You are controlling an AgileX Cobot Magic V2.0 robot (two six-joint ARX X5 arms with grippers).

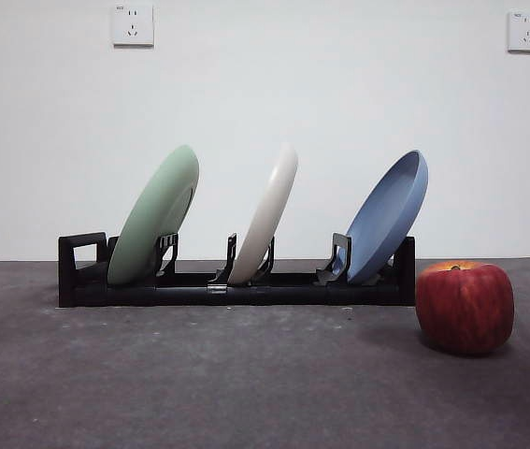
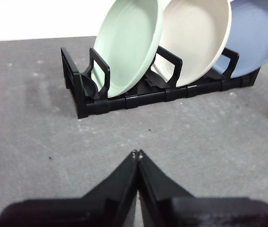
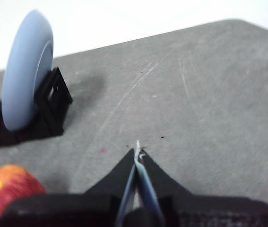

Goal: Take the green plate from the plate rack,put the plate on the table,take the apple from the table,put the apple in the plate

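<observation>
Matte mint green plate point(image 1: 155, 213) leaning in black plate rack point(image 1: 246, 288), both pincers pressed together, left pincer point(image 2: 137, 153), right pincer point(image 3: 137, 152)

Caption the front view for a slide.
Green plate, cream plate and blue plate lean in the plate rack; apple beside it.

Green plate point(image 1: 157, 213) tilted in rack point(image 1: 236, 285); red apple point(image 1: 465, 306) on table point(image 1: 199, 383).

no readable text, wall sockets' point(image 1: 133, 25) small marks illegible
</observation>
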